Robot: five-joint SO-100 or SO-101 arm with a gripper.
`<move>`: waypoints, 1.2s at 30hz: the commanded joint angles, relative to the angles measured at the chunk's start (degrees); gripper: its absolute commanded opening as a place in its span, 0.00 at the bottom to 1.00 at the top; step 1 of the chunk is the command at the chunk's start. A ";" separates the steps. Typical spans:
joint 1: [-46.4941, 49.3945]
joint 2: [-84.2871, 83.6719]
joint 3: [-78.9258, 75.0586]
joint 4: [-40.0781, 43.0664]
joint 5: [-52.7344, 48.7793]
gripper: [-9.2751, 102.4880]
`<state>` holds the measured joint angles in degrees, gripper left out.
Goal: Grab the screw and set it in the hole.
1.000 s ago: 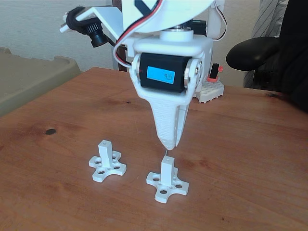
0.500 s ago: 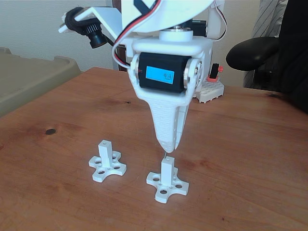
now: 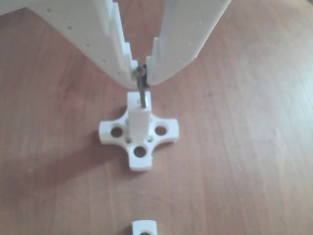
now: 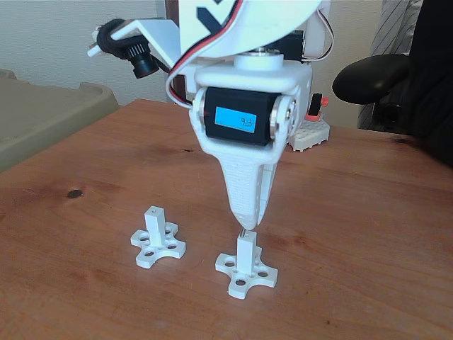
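My white gripper points straight down and is shut on the screw, a thin grey pin held by its head. The screw hangs upright with its lower tip beside the hole in the square top of a white post on a cross-shaped base. The tip has not entered the bore. In the fixed view the gripper's tip stands just above the post's top.
A second white post on a cross base stands to the left in the fixed view; its top edge shows at the bottom of the other view. A white block with a red part lies behind the arm. A dark armrest is at the right.
The gripper with the screw has sunk a little, bringing the screw's tip down to the post's top. The posts have not moved.
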<state>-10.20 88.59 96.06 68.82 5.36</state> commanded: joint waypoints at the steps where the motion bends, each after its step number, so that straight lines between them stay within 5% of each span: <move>1: 0.62 1.23 -0.70 -0.44 0.09 0.04; 36: -1.05 3.96 -0.70 1.67 1.41 0.04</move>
<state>-10.55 88.59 96.06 70.22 6.06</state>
